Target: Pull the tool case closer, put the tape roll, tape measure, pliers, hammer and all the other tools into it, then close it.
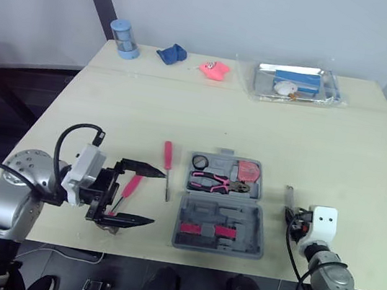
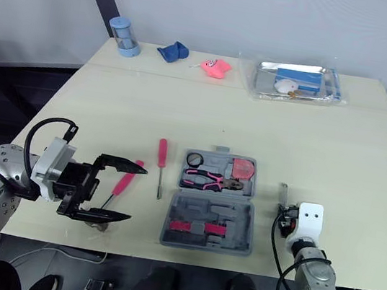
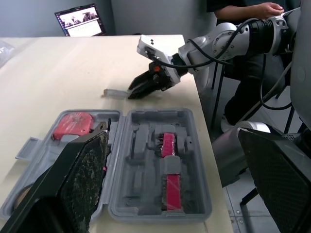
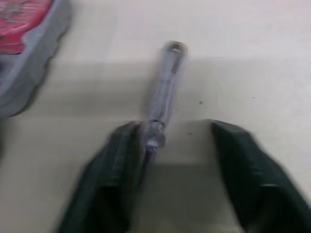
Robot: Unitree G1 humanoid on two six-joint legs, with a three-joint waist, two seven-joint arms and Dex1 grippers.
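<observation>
Pale table beneath both grippers. Just past the fingertips of the left gripper: grey tool case, lying hinged flat open near the table's front edge, between the two grippers. Well beyond both grippers, at the far edge, clear plastic bag and blue cup.

Left gripper well above the table, black fingers spread wide toward the case, gripping nothing. Right gripper on the case's other side, fingers parted, clamped on nothing.

Beside the left gripper's farther fingertip, red screwdriver, flat on the table and apart from the case. In the case half farther from the grippers, pliers with pink handles. Below the left fingers, pink screwdriver on the table; not touching them. Between the right fingers, clear-handled tool, one end against a finger's inner face, pointing away from the wrist. Above the pliers, tape measure and tape roll.
</observation>
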